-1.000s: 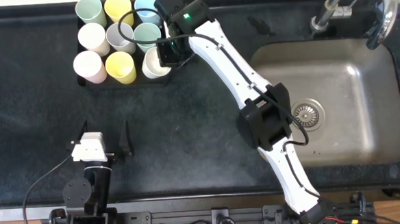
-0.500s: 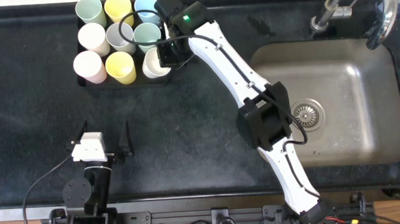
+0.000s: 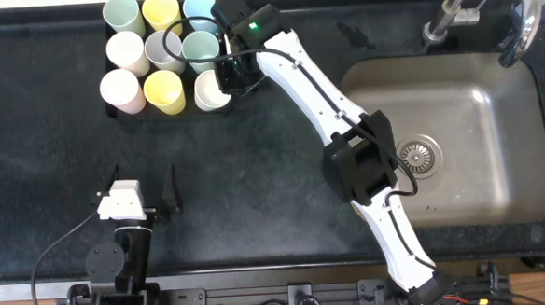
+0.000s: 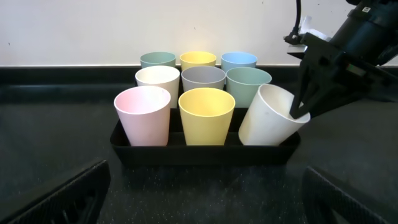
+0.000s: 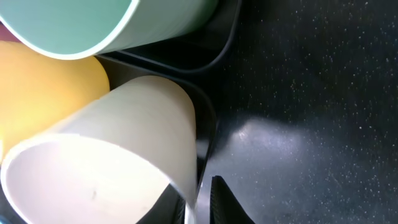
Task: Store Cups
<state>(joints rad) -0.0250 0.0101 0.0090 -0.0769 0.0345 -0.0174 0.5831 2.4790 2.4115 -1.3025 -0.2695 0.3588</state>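
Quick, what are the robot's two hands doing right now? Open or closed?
Left hand: open, holding nothing.
Right hand: starting to open at the rim of the tilted white cup.

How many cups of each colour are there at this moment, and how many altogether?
Green cups: 2
Yellow cups: 2
White cups: 2
Blue cup: 1
Grey cup: 1
Pink cup: 1
Total: 9

The right arm point(image 3: 311, 85) is showing white shells, black joints and a green light point(image 3: 255, 24); the left arm point(image 3: 121, 202) is wearing a white block.
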